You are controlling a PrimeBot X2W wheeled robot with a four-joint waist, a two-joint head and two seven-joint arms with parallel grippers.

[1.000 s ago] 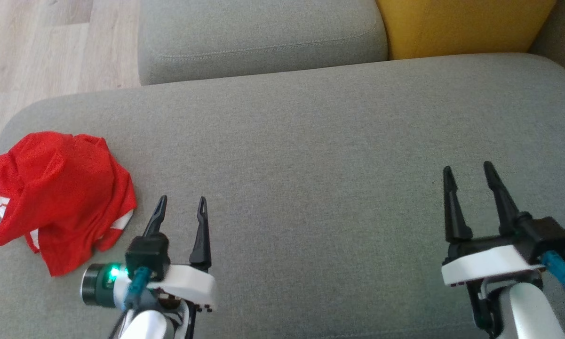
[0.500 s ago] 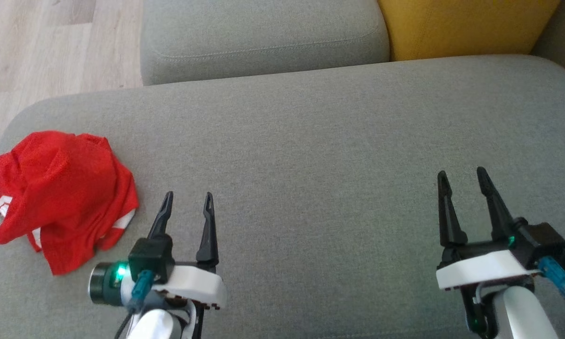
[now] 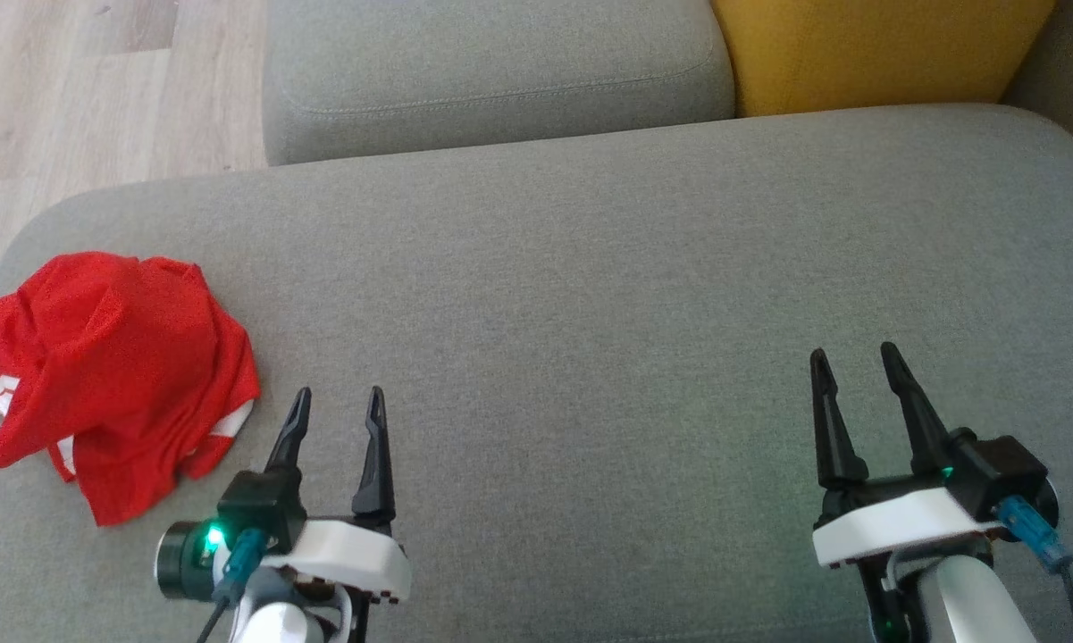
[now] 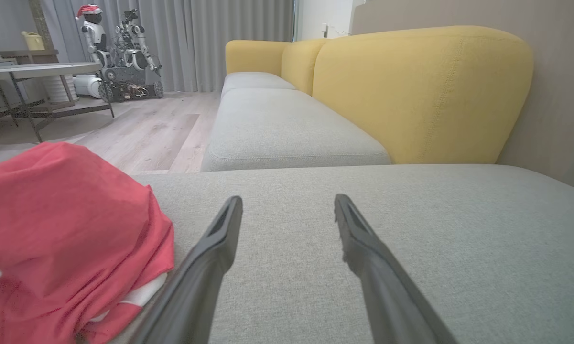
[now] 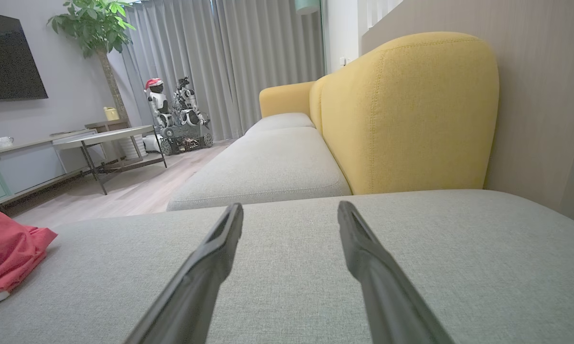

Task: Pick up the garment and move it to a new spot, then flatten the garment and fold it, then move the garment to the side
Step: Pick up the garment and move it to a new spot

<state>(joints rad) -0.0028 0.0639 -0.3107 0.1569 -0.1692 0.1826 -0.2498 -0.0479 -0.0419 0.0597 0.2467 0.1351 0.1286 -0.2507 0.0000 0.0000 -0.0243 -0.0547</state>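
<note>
Left gripper (image 3: 339,393) and right gripper (image 3: 855,352) have barely moved above the seat cushion, both spread wide. Crumpled red jersey (image 3: 116,375) lies at its left edge, best pinched by a raised fold.

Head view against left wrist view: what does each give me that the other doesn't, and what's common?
Head view: the right gripper, open over bare cushion and far from the garment, plus the garment's whole crumpled outline near the cushion's left end.
Left wrist view: the room beyond, with a table, another robot and curtains.
Shared: the red garment lying just left of the open left gripper, the grey cushion, the yellow backrest and the wood floor.
</note>
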